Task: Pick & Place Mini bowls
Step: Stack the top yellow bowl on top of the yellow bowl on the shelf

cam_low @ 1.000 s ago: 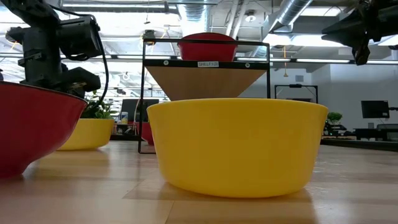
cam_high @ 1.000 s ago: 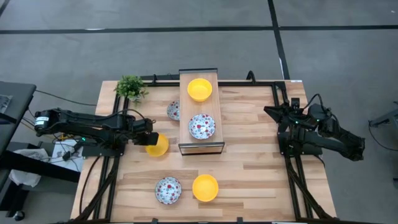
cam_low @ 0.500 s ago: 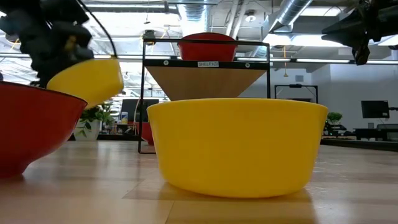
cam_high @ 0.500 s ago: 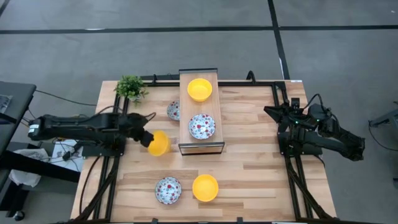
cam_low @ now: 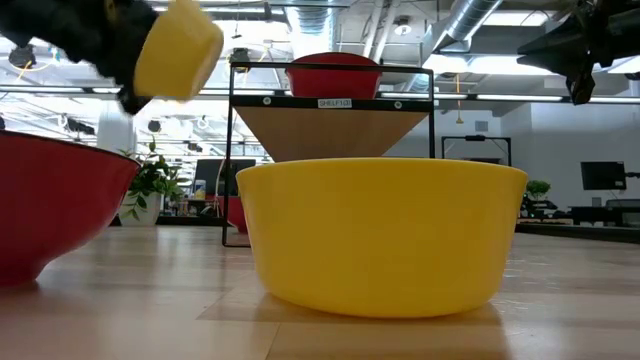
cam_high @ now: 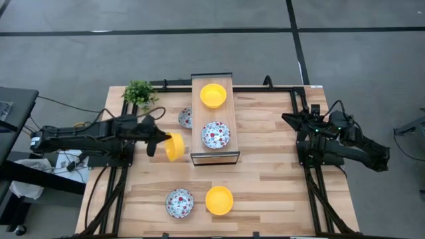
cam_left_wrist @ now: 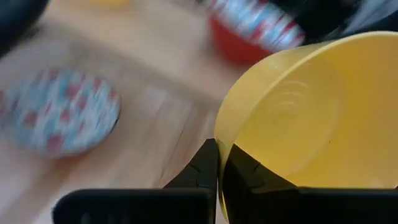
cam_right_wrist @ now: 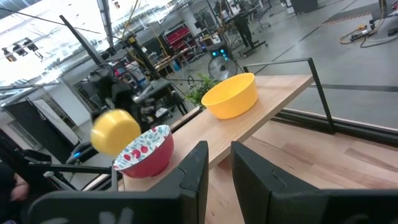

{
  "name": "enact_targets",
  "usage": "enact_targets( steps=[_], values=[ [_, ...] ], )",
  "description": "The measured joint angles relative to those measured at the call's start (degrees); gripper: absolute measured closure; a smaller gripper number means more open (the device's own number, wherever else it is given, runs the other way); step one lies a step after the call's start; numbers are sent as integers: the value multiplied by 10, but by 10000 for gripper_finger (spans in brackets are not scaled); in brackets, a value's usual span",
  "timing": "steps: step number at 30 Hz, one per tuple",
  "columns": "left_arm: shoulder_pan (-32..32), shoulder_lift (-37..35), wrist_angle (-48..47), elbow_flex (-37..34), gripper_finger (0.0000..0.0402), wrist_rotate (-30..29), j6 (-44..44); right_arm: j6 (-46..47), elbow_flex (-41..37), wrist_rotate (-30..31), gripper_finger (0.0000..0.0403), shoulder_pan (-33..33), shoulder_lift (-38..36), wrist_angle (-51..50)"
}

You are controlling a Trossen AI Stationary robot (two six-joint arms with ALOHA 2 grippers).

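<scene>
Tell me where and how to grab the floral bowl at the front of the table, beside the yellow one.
Grip the floral bowl by its rim, one finger inside and one outside, coming straight down from above. It sits upright and open. Use the rim's left side: the yellow bowl crowds its right. The left gripper already pinches another yellow bowl's rim this way.

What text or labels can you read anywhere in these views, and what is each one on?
One label only: a small white tag on the front edge of the shelf's top board in the low view. It seems to read "SHELF" plus characters in brackets, too small to read reliably.
Bowls, table, arms: no text visible.
Background room signage: too blurred to read.
</scene>
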Motion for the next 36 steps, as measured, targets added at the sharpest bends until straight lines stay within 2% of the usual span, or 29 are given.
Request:
enact_targets(
  steps=[7, 13, 19, 22, 24, 26, 31, 36],
  values=[
    [0, 0, 259, 0, 397, 72, 55, -1, 0, 0, 345, 0, 0, -1],
    [0, 0, 393, 0, 397, 120, 82, -2, 0, 0, 345, 0, 0, -16],
    [0, 3, 415, 0, 396, 125, 78, -2, 0, 0, 345, 0, 0, -28],
    [0, 21, 416, 0, 397, 73, 34, -2, 0, 0, 345, 0, 0, -28],
    [0, 46, 415, 0, 397, 11, -22, -1, 0, 0, 345, 0, 0, -28],
    [1, 78, 413, 0, 397, -21, -72, -1, 0, 0, 345, 0, 0, -28],
    [3, 173, 408, 19, 397, -32, -180, 0, 0, 1, 345, 0, 0, -28],
    [26, 254, 408, 92, 398, -27, -195, 0, 0, 1, 345, 0, 0, -25]
  ],
)
